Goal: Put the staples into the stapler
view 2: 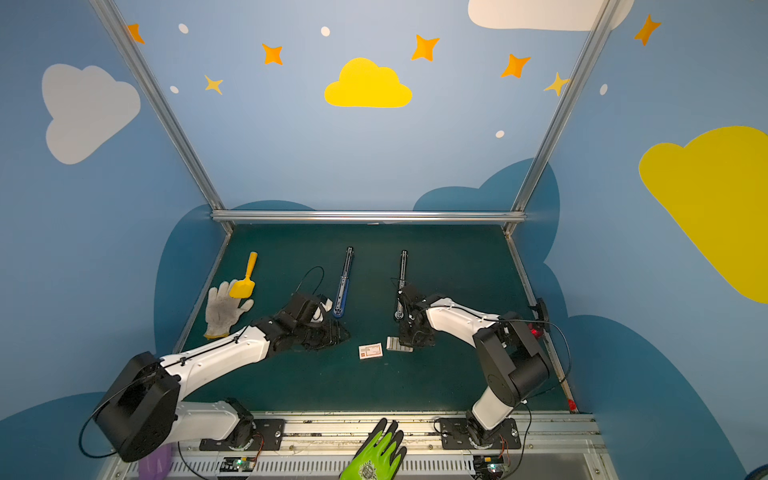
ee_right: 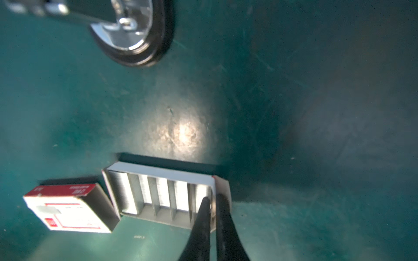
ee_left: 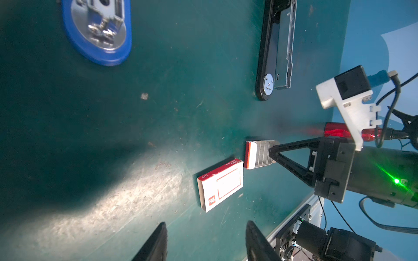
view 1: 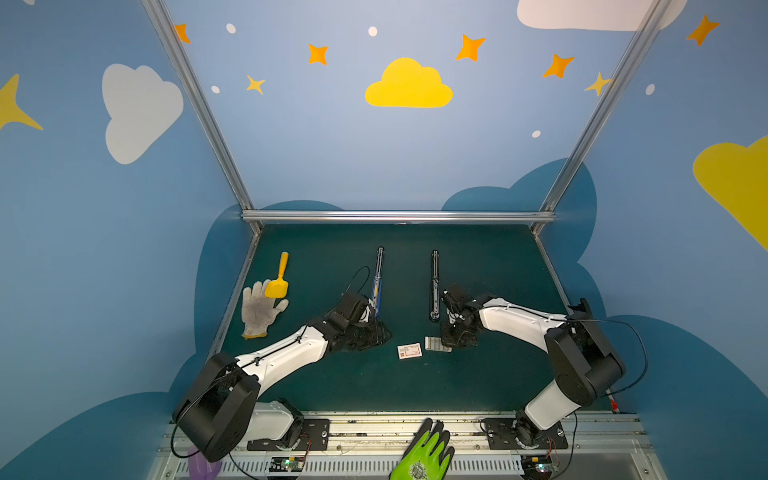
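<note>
Left arm (view 1: 286, 353) and right arm (view 1: 519, 322) show white shells, black joint housings, thin black cables (view 1: 360, 267), small screws; right gripper (ee_left: 272, 153) is black, triangular, green light (ee_left: 396, 180) behind.

A white knit cotton work glove (view 1: 259, 309) lies flat at 9 o'clock on the dark green table mat (view 1: 374, 386). A yellow plastic toy scoop (view 1: 277, 282) rests with its blade on the glove's fingertips and its handle pointing to 12 o'clock. A small white cardboard box with red print (view 1: 409, 351) lies just 6 o'clock of the mat's centre. A bright green and black rubber-coated glove (view 1: 424, 455) lies on the metal rail (view 1: 365, 419) at 6 o'clock, and a purple object (view 1: 203, 467) sits at 7 o'clock.
</note>
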Action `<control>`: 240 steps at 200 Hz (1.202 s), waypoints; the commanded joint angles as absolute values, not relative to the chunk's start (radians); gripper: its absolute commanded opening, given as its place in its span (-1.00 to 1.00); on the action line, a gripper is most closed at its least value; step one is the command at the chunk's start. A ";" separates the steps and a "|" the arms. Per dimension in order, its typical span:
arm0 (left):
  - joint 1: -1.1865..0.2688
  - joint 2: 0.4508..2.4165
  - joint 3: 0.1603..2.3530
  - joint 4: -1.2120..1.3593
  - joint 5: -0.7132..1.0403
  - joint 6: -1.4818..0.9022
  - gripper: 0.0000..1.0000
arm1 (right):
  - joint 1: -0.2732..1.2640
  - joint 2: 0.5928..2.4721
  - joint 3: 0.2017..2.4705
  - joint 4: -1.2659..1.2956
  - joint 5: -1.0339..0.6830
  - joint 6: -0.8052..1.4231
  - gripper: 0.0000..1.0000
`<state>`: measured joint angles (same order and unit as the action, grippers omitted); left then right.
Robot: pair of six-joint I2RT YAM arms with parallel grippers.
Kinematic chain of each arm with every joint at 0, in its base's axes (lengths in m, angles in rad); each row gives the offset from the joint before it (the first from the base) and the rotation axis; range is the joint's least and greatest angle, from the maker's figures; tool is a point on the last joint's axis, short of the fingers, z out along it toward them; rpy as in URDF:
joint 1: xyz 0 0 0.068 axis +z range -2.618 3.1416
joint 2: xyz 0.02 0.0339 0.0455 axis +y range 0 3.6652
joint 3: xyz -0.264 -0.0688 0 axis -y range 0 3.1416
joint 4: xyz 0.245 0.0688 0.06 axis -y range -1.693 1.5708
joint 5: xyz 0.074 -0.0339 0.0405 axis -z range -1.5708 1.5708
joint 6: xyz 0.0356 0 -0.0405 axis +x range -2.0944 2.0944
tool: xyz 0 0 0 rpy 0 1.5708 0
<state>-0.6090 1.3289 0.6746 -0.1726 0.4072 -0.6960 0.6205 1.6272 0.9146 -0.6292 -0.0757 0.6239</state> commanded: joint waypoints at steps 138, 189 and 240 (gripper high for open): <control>-0.607 1.327 0.661 -0.164 0.409 -0.698 0.11 | 0.634 1.599 0.944 -0.692 -0.092 0.612 -1.00; -0.607 1.325 0.667 -0.158 0.411 -0.700 0.11 | 0.623 1.524 0.982 -0.736 -0.104 0.594 -1.00; -0.604 1.296 0.694 -0.169 0.415 -0.707 0.12 | 0.608 1.475 0.991 -0.693 -0.203 0.549 -1.00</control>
